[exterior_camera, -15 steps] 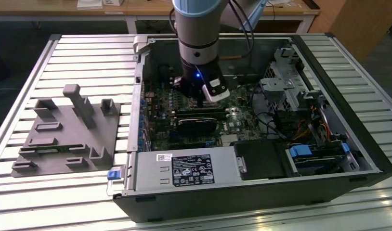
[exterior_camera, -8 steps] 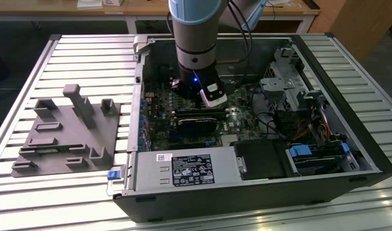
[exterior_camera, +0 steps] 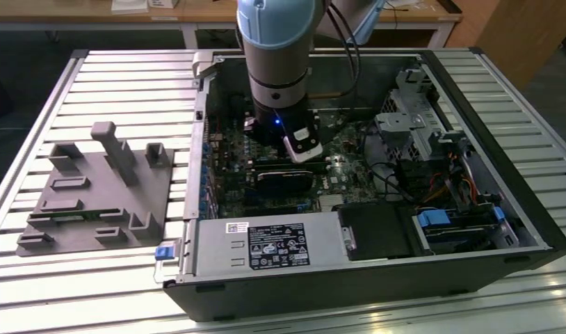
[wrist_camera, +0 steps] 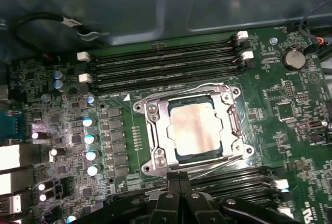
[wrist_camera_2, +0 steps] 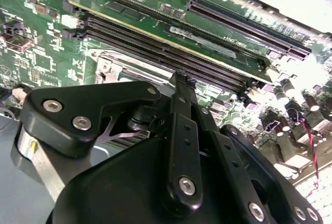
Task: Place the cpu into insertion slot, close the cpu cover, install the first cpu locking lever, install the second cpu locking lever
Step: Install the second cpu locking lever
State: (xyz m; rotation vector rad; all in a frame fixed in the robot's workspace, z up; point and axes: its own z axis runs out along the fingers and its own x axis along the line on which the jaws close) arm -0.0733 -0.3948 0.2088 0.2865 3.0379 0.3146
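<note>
One robot arm [exterior_camera: 275,69] reaches down into an open computer case [exterior_camera: 505,209] that lies on a slatted metal worktop [exterior_camera: 125,76]. The gripper [exterior_camera: 302,154] hangs low over the green circuit board [wrist_camera: 270,84], near a black card in the exterior view. In the first wrist view the cpu [wrist_camera: 193,125], with its pale metal top, sits in the insertion slot [wrist_camera: 179,157], and the cpu cover [wrist_camera: 160,130] lies closed around it as a silvery frame. Thin locking levers [wrist_camera: 234,117] run along the sides of the frame. The black fingers [wrist_camera_2: 184,130] appear pressed together, with nothing between them, just beside the socket's edge. A grey fixture plate [exterior_camera: 97,191] rests on the worktop at the exterior view's left.
</note>
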